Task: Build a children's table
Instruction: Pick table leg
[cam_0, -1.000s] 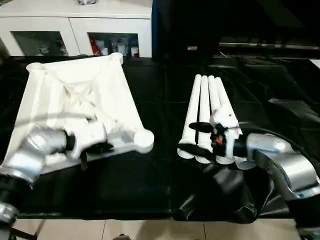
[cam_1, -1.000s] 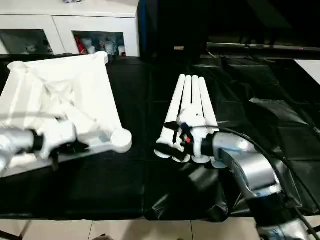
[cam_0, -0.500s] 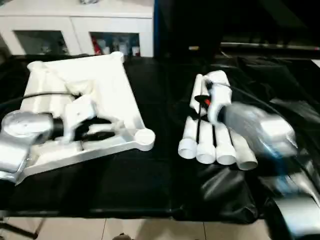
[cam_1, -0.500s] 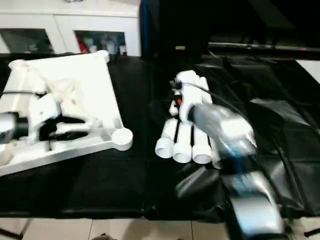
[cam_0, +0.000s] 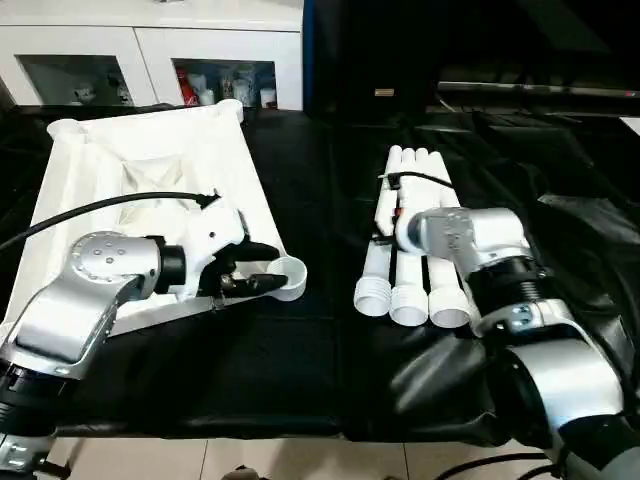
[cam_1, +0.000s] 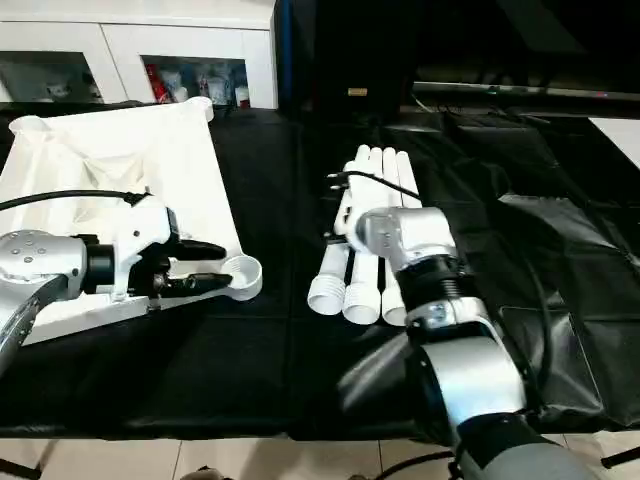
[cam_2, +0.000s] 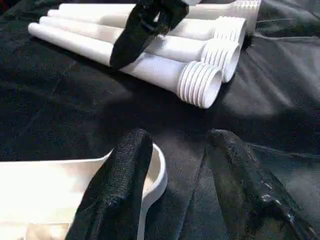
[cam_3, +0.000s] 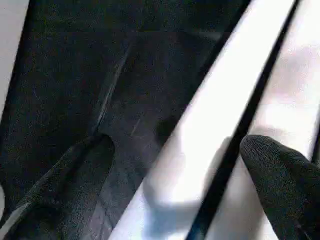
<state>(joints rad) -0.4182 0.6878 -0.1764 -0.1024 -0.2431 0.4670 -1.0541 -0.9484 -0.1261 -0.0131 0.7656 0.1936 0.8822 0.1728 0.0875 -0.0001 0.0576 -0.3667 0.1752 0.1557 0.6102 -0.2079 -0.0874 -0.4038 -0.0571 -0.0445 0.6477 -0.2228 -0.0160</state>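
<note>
Head views: the left gripper (cam_0: 262, 267) is now sitting at the tabletop (cam_0: 150, 180)'s near corner socket (cam_0: 288, 277), fingers parted, one tip over the socket rim and one short of it, nothing between them. A second ago it was lower on that same near edge and closer to shut; it has since opened up and shifted toward the socket. The tabletop is lying ribbed side up, left of the legs (cam_0: 412, 240), flatter than it looked a second ago, when its near edge seemed lifted (could partly be camera tilt).

The right gripper (cam_1: 338, 208) is hanging over the middle of the leg bundle, fingers spread wide on either side of the left-most leg. It was down at the flared near ends a second ago and has travelled up the bundle since. The four legs are lying side by side, touching, right of the tabletop, apparently unmoved.

Left wrist view: both black fingers (cam_2: 116, 191) are standing apart, one over the socket rim, the other over the black cloth (cam_2: 60, 110) beside it. Threaded leg ends are lying just beyond, with the right gripper's finger over the leg shafts farther up.

Right wrist view: fingers (cam_3: 280, 165) are wide, straddling one white leg, not closing on it yet.

My read: the tabletop is being steadied while the right side lines up for a first leg pick. No leg is seated yet.
</note>
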